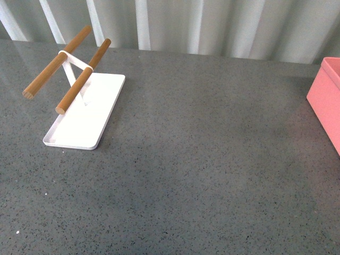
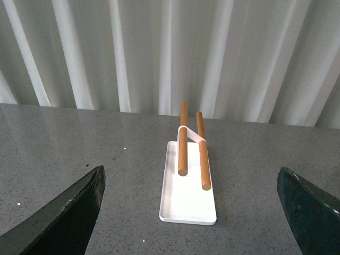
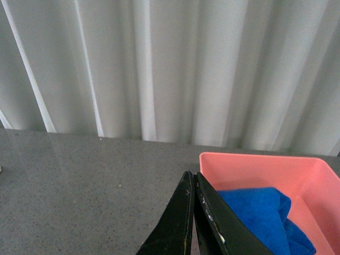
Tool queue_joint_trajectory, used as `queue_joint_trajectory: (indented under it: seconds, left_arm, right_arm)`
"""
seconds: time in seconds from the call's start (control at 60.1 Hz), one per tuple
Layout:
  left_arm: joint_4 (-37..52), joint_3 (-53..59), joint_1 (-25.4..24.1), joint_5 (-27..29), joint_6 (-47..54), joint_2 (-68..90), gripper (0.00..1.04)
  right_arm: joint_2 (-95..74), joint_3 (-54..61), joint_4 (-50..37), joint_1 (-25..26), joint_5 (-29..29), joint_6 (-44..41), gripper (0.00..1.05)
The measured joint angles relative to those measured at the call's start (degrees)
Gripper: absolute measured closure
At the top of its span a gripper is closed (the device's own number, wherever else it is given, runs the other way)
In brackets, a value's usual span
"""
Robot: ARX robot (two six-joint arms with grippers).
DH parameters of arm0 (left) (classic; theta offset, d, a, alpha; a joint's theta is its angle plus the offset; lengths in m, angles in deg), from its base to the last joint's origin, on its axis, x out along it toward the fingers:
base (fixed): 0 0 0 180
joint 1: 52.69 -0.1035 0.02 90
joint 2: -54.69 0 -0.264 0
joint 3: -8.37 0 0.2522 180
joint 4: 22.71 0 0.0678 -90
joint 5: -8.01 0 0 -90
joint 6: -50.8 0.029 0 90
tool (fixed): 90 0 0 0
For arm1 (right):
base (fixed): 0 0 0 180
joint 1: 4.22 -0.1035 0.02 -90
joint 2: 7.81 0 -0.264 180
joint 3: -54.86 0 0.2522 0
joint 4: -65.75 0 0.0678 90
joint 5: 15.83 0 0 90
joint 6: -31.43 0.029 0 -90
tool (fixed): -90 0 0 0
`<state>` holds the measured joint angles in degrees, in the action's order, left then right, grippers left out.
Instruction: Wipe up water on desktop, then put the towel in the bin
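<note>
The dark grey speckled desktop fills the front view. The salmon-pink bin stands at its right edge, cut off by the frame. In the right wrist view the blue towel lies crumpled inside the bin. My right gripper is shut and empty, its black fingers pressed together, above the desktop just beside the bin's near wall. My left gripper is open and empty, its two dark fingers spread wide above the desktop. Neither gripper shows in the front view.
A white tray with two wooden rods on a white stand sits at the back left; it also shows in the left wrist view, ahead of the left gripper. A pale corrugated wall runs behind the desktop.
</note>
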<state>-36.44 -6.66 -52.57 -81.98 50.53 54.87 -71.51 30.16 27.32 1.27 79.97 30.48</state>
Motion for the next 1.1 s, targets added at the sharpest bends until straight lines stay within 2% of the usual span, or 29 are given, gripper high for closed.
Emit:
queue_joint_trajectory:
  seconds: [0.133, 0.2, 0.316, 0.399, 1.098]
  left_arm:
    - [0.00, 0.00, 0.00, 0.00, 0.02, 0.00, 0.07]
    - [0.00, 0.00, 0.00, 0.00, 0.02, 0.00, 0.07]
    - [0.00, 0.00, 0.00, 0.00, 0.02, 0.00, 0.07]
    - [0.00, 0.00, 0.00, 0.00, 0.02, 0.00, 0.07]
    - [0.00, 0.00, 0.00, 0.00, 0.00, 0.00, 0.07]
  right_arm:
    - [4.96, 2.99, 2.25, -0.96, -1.36, 0.00, 1.01]
    - [7.76, 4.26, 3.82, -3.39, -5.11, 0.07, 1.01]
    - [11.15, 6.62, 4.26, -5.33, -5.29, 0.15, 1.01]
    - [12.39, 8.41, 3.87, -5.33, -5.44, 0.17, 1.01]
    - [39.45, 9.66, 27.98, -5.33, -5.73, 0.35, 1.01]
